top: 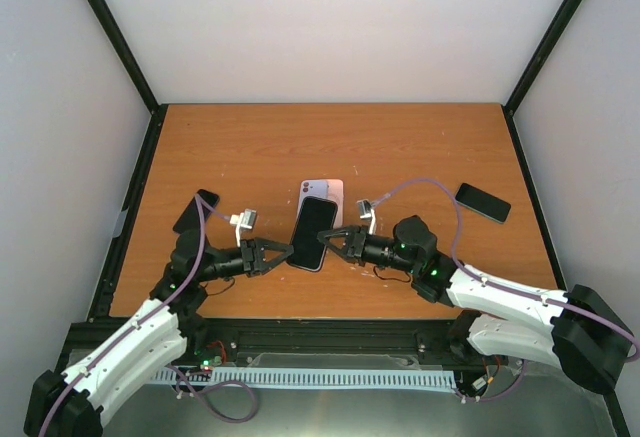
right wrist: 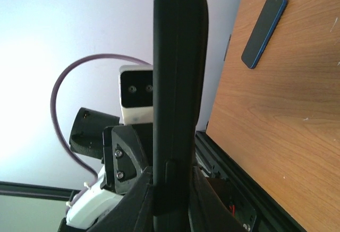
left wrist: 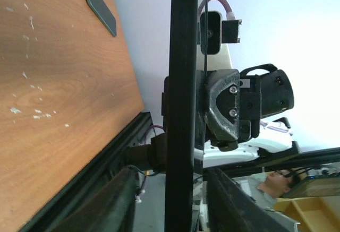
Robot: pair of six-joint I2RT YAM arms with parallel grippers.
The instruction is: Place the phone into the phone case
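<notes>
A black phone-shaped slab (top: 314, 233), thick-edged with a side button (right wrist: 178, 57), is held flat, face up, above the table between both arms. I cannot tell whether it is the phone alone or the phone in a case. My right gripper (top: 337, 242) is shut on its right edge, fingers (right wrist: 135, 200) pressed to both faces. My left gripper (top: 284, 254) straddles the left edge (left wrist: 183, 57) with its jaws apart and a gap at one finger (left wrist: 114, 200). A lavender phone or case (top: 324, 191) lies flat just behind.
A dark phone (top: 195, 211) lies at the left, also in the right wrist view (right wrist: 264, 24). Another dark phone (top: 483, 202) lies at the right, also in the left wrist view (left wrist: 101, 8). The table's black frame rail (top: 300, 327) runs along the near edge.
</notes>
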